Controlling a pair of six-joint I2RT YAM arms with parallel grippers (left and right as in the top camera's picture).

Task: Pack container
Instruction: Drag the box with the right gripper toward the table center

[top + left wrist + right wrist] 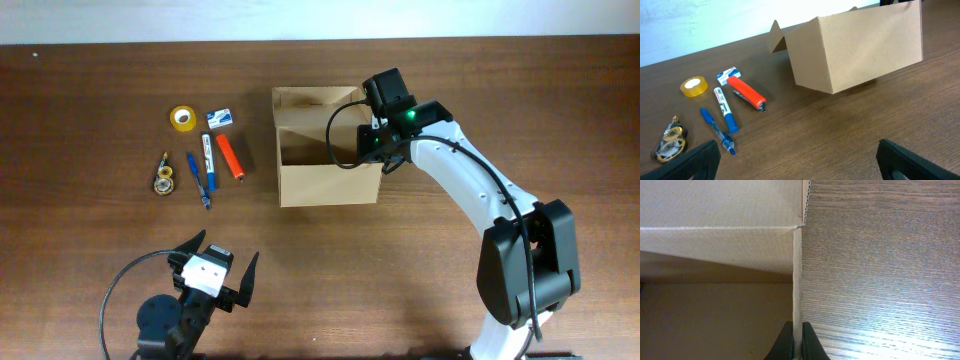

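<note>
Braced by its right wall, ready for loading.

Clamped right hand (796,342) together on the thin right wall of the small rectangular plain brown cardboard box (330,185), probably to stop sliding; tilted open mid-way, its front edge raised off the dark wooden surface (450,80). Parked left hand (220,262) with fingers wide apart, well apart from the unpacked yellow tape roll (181,117) and orange marker (230,156).

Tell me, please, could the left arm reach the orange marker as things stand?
Probably yes: its end effector is open, and only bare table lies between it and the marker.
</note>
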